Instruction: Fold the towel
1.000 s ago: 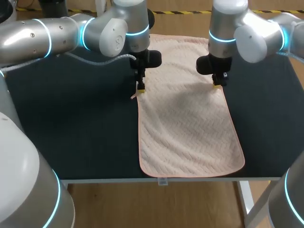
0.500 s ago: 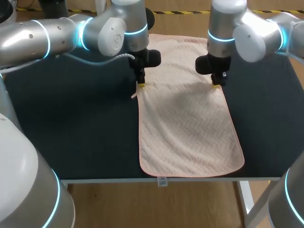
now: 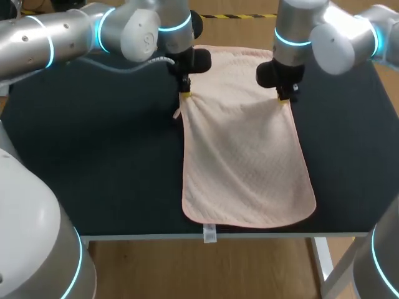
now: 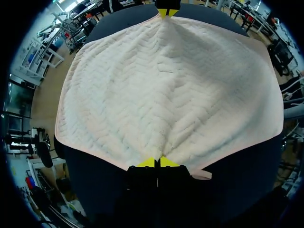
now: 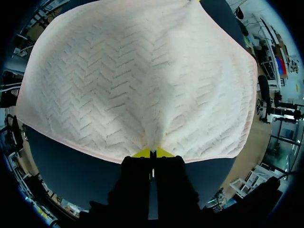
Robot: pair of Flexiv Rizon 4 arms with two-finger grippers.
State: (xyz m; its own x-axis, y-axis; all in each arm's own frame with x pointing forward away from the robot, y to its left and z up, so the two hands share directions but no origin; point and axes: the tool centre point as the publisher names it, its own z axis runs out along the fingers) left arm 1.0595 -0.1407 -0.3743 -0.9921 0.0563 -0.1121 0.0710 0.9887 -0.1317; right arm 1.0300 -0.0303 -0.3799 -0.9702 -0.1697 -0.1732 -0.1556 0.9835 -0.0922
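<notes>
Right now the pink towel [image 3: 246, 162] lies lengthwise on the dark table [image 3: 93, 168], its near hem at the table's near edge and its far end past both arms. We have the left gripper [image 3: 185, 95] pinched shut on the left long edge and the right gripper [image 3: 284, 98] pinched shut on the right long edge, straight across from it. In each wrist view the yellow tips meet on the hem and creases fan out from the pinch, so the cloth looks slightly tented there. We judge it to be light, soft and quite limp. Its quilted chevron weave should give the fingers some bite, but the span between our two holds will probably sag, and the free near half will trail behind. The bound hem is the place to hold — thicker and less likely to slip than the open cloth. Both holds should travel level with each other, or the fold will likely land skewed.
</notes>
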